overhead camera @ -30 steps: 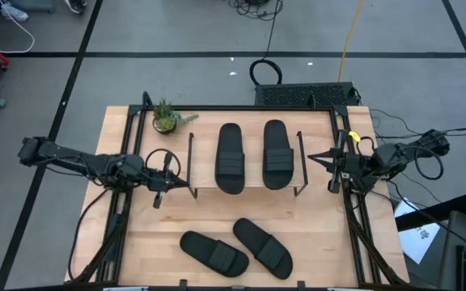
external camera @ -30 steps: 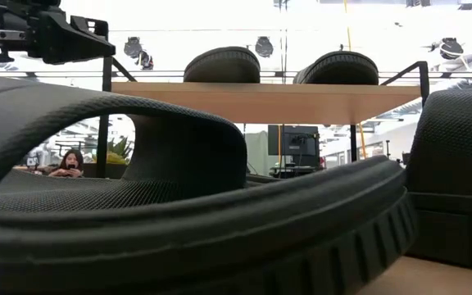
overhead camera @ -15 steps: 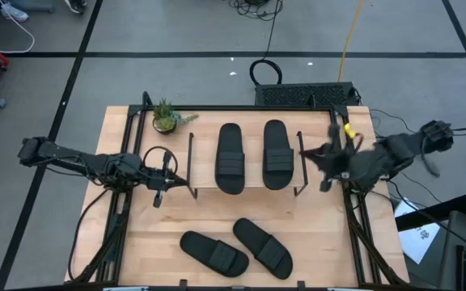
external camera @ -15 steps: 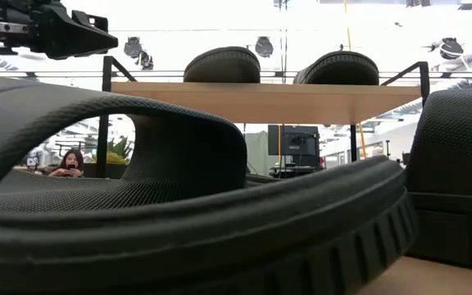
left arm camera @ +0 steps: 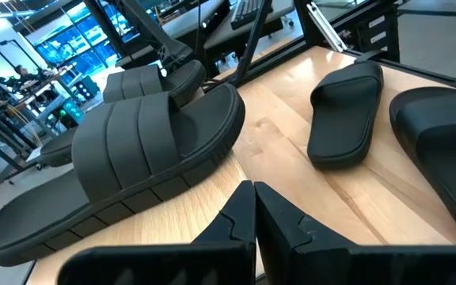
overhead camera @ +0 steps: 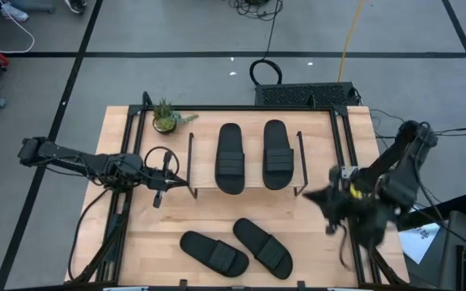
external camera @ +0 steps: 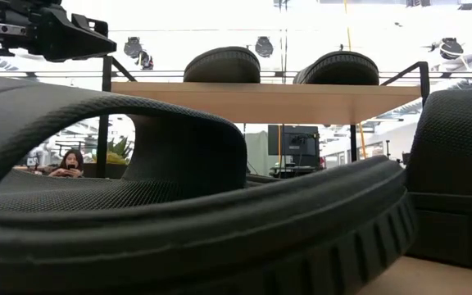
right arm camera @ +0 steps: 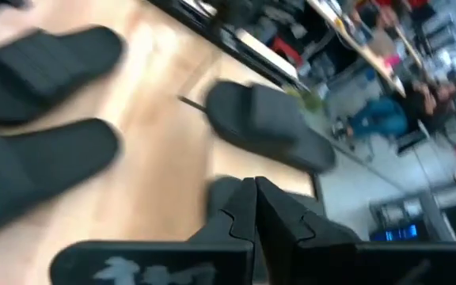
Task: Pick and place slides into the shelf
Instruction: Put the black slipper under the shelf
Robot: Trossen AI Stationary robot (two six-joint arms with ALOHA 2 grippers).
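Two black slides [overhead camera: 230, 158] [overhead camera: 277, 153] lie side by side, soles down, on the shelf's wooden top [overhead camera: 205, 166]. Two more slides [overhead camera: 213, 252] [overhead camera: 262, 246] rest on the table near its front edge; in the low view the nearest one [external camera: 179, 213] fills the foreground. My left gripper [overhead camera: 186, 183] hovers shut just off the shelf's left end, and its closed fingers [left arm camera: 253, 198] show in the left wrist view. My right gripper [overhead camera: 309, 195] is shut and blurred, in the air off the shelf's near right corner, holding nothing [right arm camera: 253, 194].
A small potted plant [overhead camera: 166, 117] stands at the table's far left corner. Black frame rails [overhead camera: 354, 218] run along the table's sides. A black box [overhead camera: 306, 94] and cables lie beyond the far edge. A person [external camera: 70, 162] sits in the room behind.
My right gripper has swung from beside the shelf's right end toward the table's near edge, turning as it went, still shut. My left gripper has kept still. No slide has moved.
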